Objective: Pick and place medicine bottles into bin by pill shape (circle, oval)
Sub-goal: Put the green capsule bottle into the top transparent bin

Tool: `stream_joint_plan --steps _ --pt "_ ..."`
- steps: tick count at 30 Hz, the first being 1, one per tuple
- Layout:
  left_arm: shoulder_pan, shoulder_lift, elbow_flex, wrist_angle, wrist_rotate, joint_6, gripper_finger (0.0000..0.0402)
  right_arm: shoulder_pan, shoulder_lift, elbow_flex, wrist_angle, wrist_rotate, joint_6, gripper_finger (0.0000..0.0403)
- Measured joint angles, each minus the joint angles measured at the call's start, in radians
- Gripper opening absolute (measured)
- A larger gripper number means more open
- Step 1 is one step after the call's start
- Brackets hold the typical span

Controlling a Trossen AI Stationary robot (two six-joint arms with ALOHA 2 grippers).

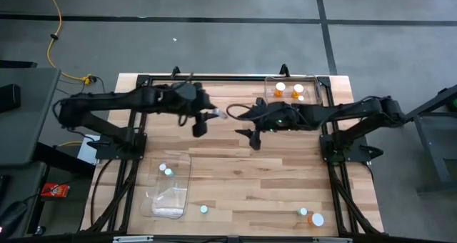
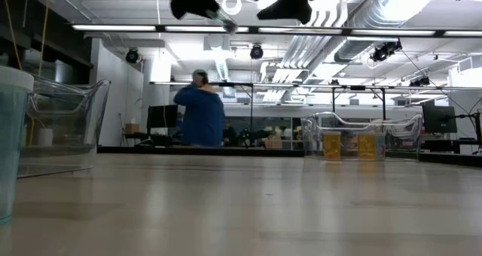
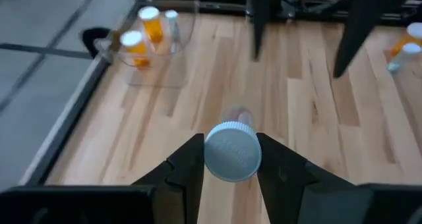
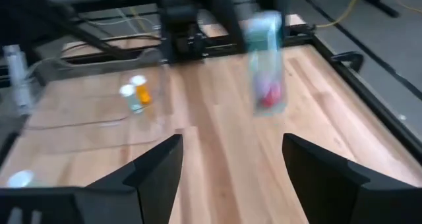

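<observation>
My left gripper [image 1: 205, 120] is up over the middle of the table, shut on a clear, pale teal medicine bottle [image 1: 215, 114] with a white cap [image 3: 232, 151]. The bottle also shows in the right wrist view [image 4: 267, 62], with red pills in it. My right gripper [image 1: 250, 125] is open and empty just to the bottle's right, facing it. The far right bin [image 1: 291, 89] holds orange bottles [image 1: 280, 91]. The near left bin [image 1: 171, 189] holds one pale teal bottle and one orange bottle. Loose bottles stand on the table near its front edge [image 1: 204, 209], [image 1: 303, 211], [image 1: 316, 219]. My left gripper pinches the bottle between its two fingers at the cap end [image 3: 232, 151], one finger on each side of the cap. The bottle's body sticks out past the fingertips toward my right gripper. The bottle is lifted clear of the table [image 2: 226, 21].
In the low view a pale teal bottle [image 2: 11, 135] stands close at the left edge, with the left bin [image 2: 64, 124] behind it and the right bin [image 2: 361, 139] holding orange bottles. A person [image 2: 202, 113] stands in the room beyond the table.
</observation>
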Motion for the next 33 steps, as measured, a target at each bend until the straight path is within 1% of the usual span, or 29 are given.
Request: stream_joint_plan --steps 5,9,19,23,27,33 --pt "0.002 0.068 0.0 0.074 0.021 -0.011 0.0107 -0.027 0.026 0.001 -0.001 0.031 0.0 0.0252" --pt "-0.001 0.096 0.0 0.127 0.021 -0.015 0.0108 -0.044 0.037 0.002 -0.003 -0.005 -0.001 0.0252" --pt "-0.003 0.098 0.0 0.185 0.023 -0.021 0.0109 -0.065 0.036 0.002 0.005 -0.019 -0.017 0.0252" --pt "-0.003 0.098 0.0 0.194 0.043 -0.013 0.011 -0.065 0.036 0.002 0.005 -0.019 -0.024 0.0249" --pt "-0.003 0.098 0.0 0.205 0.044 -0.013 0.011 -0.065 0.036 0.002 0.005 -0.019 -0.018 0.0229" --pt "-0.003 0.098 0.0 0.204 0.043 -0.015 0.0111 -0.064 0.036 0.002 0.021 -0.01 0.0 0.0173"
